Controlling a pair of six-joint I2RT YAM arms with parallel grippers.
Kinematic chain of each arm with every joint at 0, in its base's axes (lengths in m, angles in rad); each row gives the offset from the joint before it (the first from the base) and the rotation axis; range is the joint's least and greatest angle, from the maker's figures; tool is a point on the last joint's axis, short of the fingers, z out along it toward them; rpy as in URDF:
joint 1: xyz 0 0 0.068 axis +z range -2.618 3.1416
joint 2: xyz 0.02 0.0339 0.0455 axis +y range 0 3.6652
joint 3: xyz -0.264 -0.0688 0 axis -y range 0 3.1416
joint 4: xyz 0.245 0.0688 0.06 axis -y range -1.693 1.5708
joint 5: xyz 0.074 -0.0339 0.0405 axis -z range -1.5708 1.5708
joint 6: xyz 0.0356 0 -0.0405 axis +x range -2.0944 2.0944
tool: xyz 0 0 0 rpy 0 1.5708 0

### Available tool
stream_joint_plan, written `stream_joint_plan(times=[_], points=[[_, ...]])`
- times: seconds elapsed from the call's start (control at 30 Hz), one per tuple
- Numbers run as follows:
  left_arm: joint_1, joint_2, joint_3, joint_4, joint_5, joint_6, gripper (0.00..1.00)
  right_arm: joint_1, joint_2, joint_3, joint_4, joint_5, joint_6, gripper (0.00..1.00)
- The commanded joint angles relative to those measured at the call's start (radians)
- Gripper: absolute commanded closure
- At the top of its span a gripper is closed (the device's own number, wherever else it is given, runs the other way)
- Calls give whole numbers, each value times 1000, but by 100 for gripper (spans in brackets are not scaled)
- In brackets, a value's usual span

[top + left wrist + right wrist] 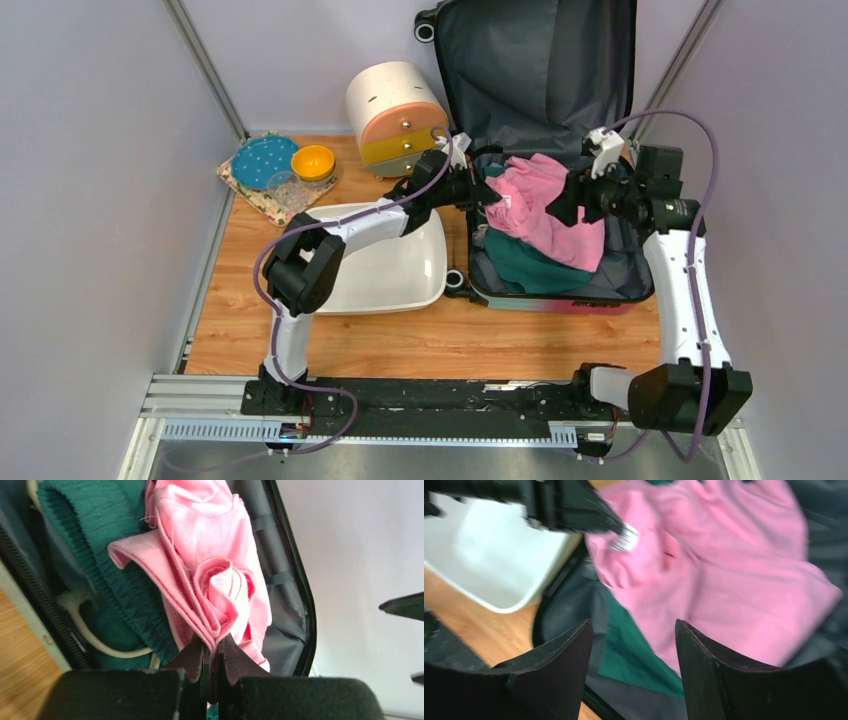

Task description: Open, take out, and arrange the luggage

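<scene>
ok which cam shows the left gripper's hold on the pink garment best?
Left wrist: the left gripper fills the foreground, jaws pinched shut on a fold of the pink garment. Top external shows the contact small, from above. Right wrist shows it in the top-left corner, blurred.

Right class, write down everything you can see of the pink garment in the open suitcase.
The pink garment is soft, matte knit cloth with a ribbed hem and a small white label. It is crumpled, not folded, and lies in the open suitcase on top of a dark green garment. Near its left edge, the left jaws are shut on a rolled, bunched fold. The right jaws stand open at its right side, holding nothing.
</scene>
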Motion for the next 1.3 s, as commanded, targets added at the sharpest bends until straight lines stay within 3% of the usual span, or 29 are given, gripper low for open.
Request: stream_joint_plan(times=[0.0,0.17,0.33,0.43,0.53,0.6,0.8,0.93,0.97,1.07,1.13,1.2,1.23,1.27], points=[[39,-105,5,5,11,44,100,-74,-52,-71,-63,155,-147,35],[76,-116,0,-19,-19,76,100,-147,-65,-178,-67,269,-299,35],[81,-91,5,-23,-26,79,100,-144,-83,-270,-28,235,-371,43],[84,-84,5,-21,-26,85,100,-118,-80,-309,9,200,-371,48],[87,-79,6,-18,-32,89,100,-25,-68,-352,96,262,-358,51],[90,-76,5,-13,-30,90,100,7,-54,-376,139,321,-348,51],[101,-68,0,-3,-29,92,100,136,-23,-462,299,526,-336,38],[112,-67,-1,-7,-24,101,100,173,-17,-510,400,666,-350,38],[115,-67,-5,-9,-24,102,100,173,-11,-510,404,687,-351,40],[125,-70,-8,-12,-22,118,100,172,-15,-484,375,753,-353,63],[131,-71,-2,-25,-10,150,100,170,-40,-469,344,732,-353,87],[141,-84,2,-41,29,190,86,170,-80,-433,322,715,-347,100],[144,-88,-1,-50,48,237,81,170,-89,-416,307,682,-339,100],[148,-105,-3,-58,68,268,64,170,-101,-401,299,677,-327,100]])
